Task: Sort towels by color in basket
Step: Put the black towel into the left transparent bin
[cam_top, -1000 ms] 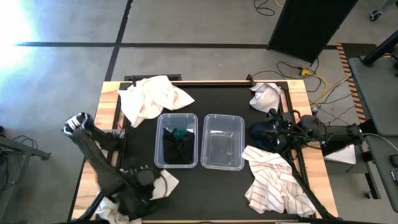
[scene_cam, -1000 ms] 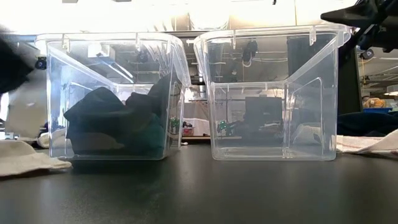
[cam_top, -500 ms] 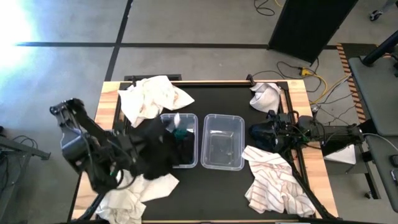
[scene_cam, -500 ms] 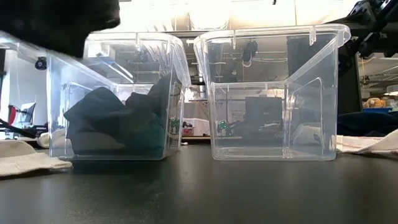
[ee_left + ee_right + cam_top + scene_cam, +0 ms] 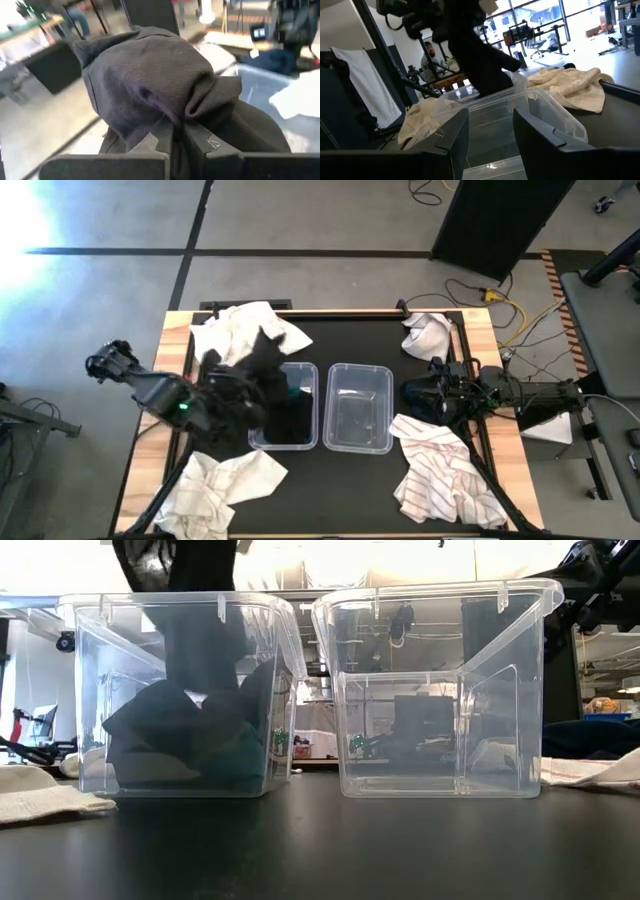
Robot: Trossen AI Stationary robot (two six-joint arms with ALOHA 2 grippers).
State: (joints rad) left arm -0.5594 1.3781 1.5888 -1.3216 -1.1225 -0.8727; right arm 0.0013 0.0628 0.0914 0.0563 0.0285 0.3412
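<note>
black towel sits pinched between the clenched jaws of the left gripper, draping into the left bin. right gripper waits released beside the empty right bin, its rim clear.

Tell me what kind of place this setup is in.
Likely a robotics lab or workshop: a concrete floor with loose cables by the table, and desks with monitors and office chairs in the room beyond.

The counter showed a black top framed in pale wood. Two clear bins stood side by side at its middle, the left bin holding dark cloth, the right bin bare inside. A cream towel lay far-left, another near-left, a white one far-right, and a striped towel near-right.
</note>
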